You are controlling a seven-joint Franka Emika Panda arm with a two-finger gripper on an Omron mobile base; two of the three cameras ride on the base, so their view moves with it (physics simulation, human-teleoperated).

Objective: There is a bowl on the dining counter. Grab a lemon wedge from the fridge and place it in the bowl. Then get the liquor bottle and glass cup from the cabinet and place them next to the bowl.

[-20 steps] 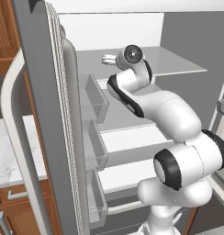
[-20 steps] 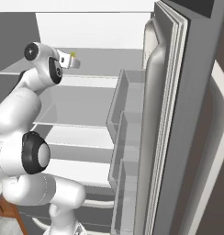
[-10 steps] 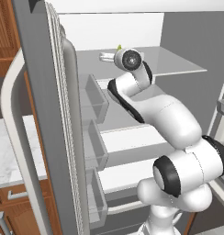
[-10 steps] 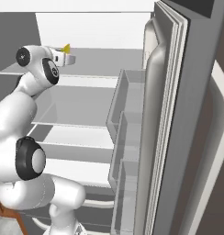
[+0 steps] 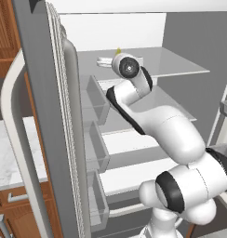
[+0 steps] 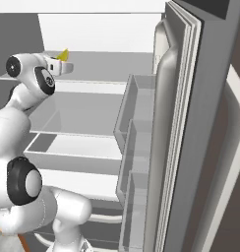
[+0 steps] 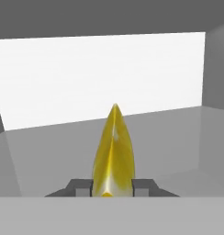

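In the left base view, the jaws point(image 5: 106, 61) are seen reached over the fridge's point(image 5: 45, 116) top shelf point(image 5: 180, 65), a yellow tip of the lemon wedge point(image 5: 118, 49) showing above the wrist. In the right base view, the wedge point(image 6: 63, 55) is seen at the jaws point(image 6: 67, 63), near the shelf's point(image 6: 112, 66) left edge. In the hand view, the wedge point(image 7: 113, 153) is clamped between the nearly closed jaws point(image 7: 113, 188), its long axis pointing straight out from them.

Lemon wedge point(image 7: 113, 153): glossy yellow skin, smooth, w/ pale highlight streaks. Fridge point(image 5: 45, 116): matt grey door shell, looks like brushed metal; handle point(image 5: 15, 139) smooth off-white, plastic-like. Door bins point(image 6: 136, 147) clear, glassy plastic. Shelves point(image 6: 77, 115) smooth, translucent grey, slight sheen. Far left: cabinet point(image 5: 3, 32) brown wood, grain visible; counter point(image 5: 8, 153) white veined marble, polished.
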